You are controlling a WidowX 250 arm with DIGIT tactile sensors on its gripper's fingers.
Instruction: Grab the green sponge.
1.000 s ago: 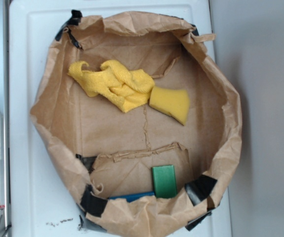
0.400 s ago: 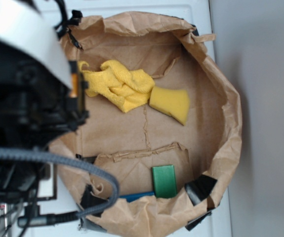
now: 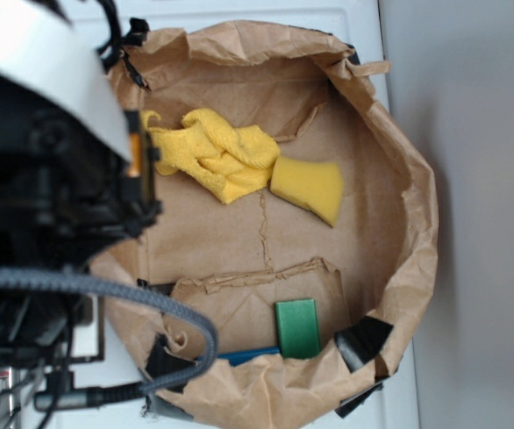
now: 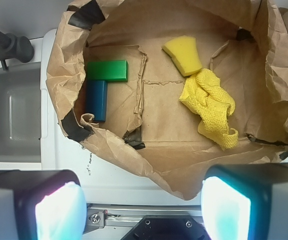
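Nearest your wrist camera you see the gripper, its two fingers filling the bottom corners of the view, spread wide apart with nothing between them. It hangs over the white counter, outside the near edge of the brown paper bag, whose sides are rolled down into a shallow open bowl patched with black tape.

Look past that crumpled near wall and you find the bag's floor. On your left in the wrist view lies the blue block, touching the green sponge just beyond it; the two form an L. The green sponge lies flat on a torn paper flap, close to the bag's left wall, well apart from the gripper. The raised bag rim stands between the gripper and the sponge.

To the right lies the rumpled yellow cloth, and beyond it, touching its far end, the yellow sponge.

Outside the bag at far left you see a grey sink and a dark faucet.

From the exterior view, the arm covers the bag's left side, while the green sponge lies uncovered near the lower rim.
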